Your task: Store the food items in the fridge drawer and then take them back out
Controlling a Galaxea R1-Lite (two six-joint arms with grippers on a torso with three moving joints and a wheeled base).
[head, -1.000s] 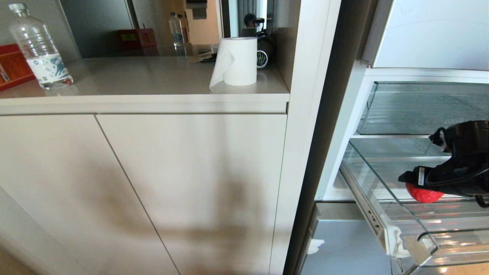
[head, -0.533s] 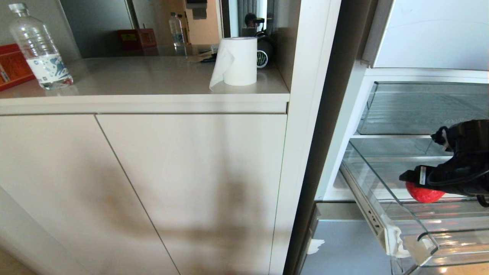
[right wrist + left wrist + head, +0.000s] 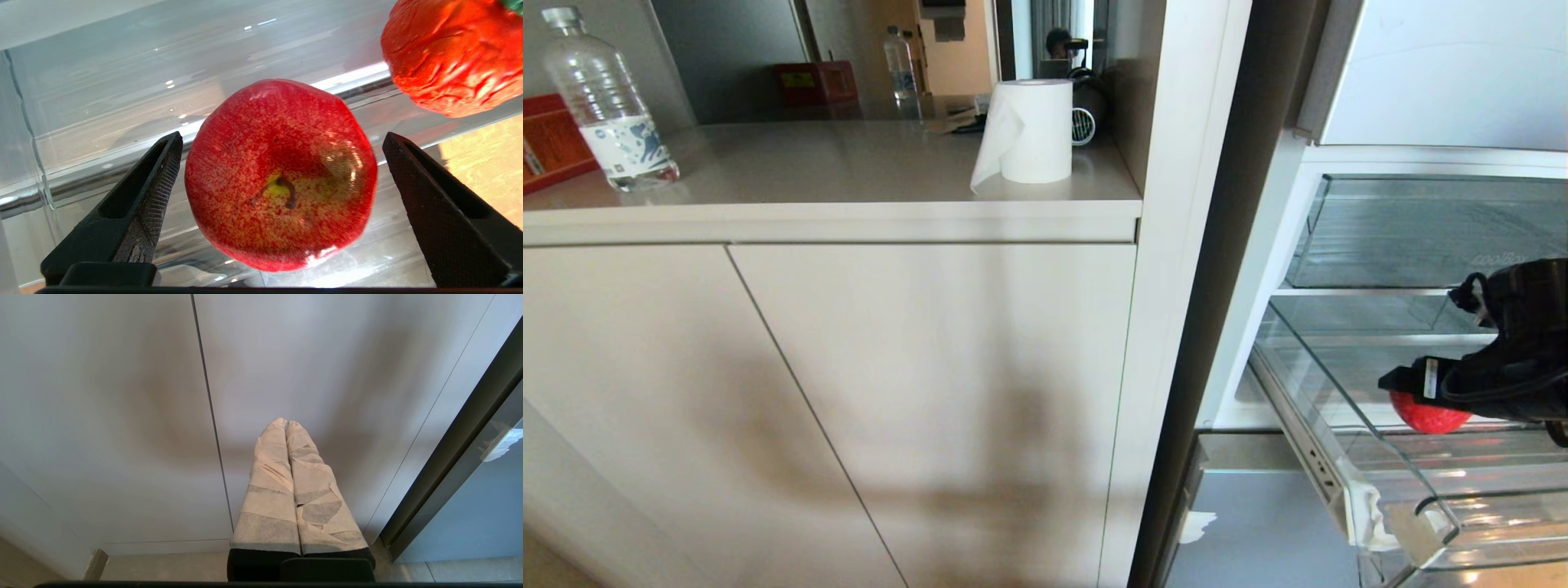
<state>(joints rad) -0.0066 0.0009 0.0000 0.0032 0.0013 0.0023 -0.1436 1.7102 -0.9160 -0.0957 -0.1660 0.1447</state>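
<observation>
R tool spread wide, one finger either side of the red apple-like food item, no contact visible; stem end faces the tool. Item rests in clear fridge drawer; a 2nd, wrinkled red piece lies just beyond. L tool pressed closed, idle by cabinet

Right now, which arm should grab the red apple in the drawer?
Right. The right hand is open with the apple between its fingers, inside the drawer. The left hand is shut, down by the cabinet doors.
</observation>
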